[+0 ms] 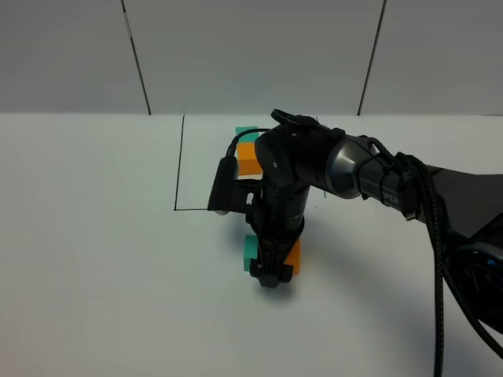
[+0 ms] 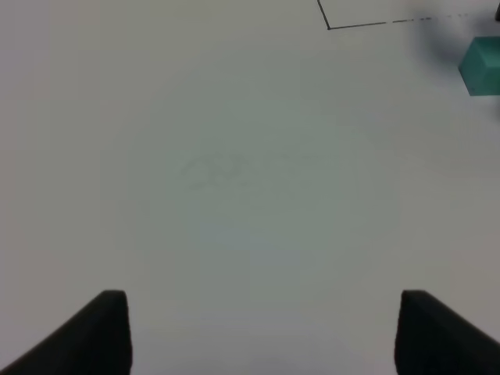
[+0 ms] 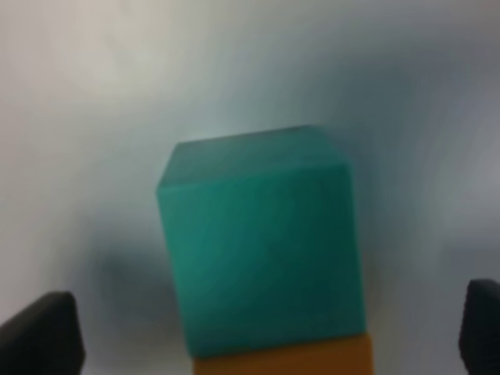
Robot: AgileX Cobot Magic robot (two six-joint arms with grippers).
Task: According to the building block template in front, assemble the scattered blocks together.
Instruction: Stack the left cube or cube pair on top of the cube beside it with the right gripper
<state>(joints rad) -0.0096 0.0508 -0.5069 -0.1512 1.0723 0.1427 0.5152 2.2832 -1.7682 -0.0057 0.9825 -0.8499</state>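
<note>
The building block template (image 1: pixel 248 155), a teal and an orange cube in a row, lies inside a thin black-lined rectangle (image 1: pixel 181 165) and is partly hidden by my right arm. In front of it the scattered blocks sit side by side and touching: a teal cube (image 1: pixel 250 251) (image 3: pixel 262 242) (image 2: pixel 480 66) and an orange cube (image 1: pixel 294 256) (image 3: pixel 285 361). My right gripper (image 1: pixel 269 276) (image 3: pixel 262 336) points down over them, open, its fingers (image 3: pixel 39 336) wide of the pair on both sides. My left gripper (image 2: pixel 266 336) is open over bare table, well away from the teal cube.
The right arm (image 1: pixel 354 169) with its cable (image 1: pixel 440 267) stretches in from the right over the white table (image 1: pixel 94 259). A corner of the black line (image 2: pixel 328 27) shows in the left wrist view. A grey panelled wall (image 1: pixel 251 47) stands behind.
</note>
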